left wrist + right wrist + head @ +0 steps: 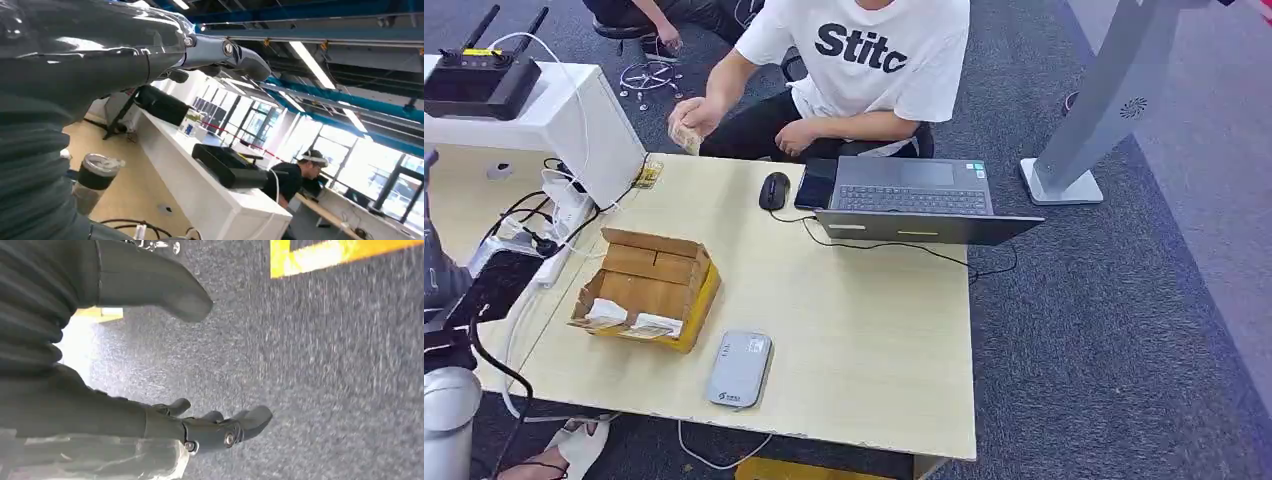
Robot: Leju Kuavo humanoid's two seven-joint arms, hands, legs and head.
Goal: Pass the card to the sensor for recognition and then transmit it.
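The seated person holds a card; an empty cardboard box (652, 285) lies on the tabletop (864, 330), beside the grey sensor (739, 368). Left robot hand (220, 55) and right robot hand (210, 427) hang empty, fingers apart. Pinch the card by its edge, likely leftward.

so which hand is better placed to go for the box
Left, probably. The cardboard box sits toward the table's left side, by the left arm. The left hand is raised and empty; the right hand hangs open over the carpet.
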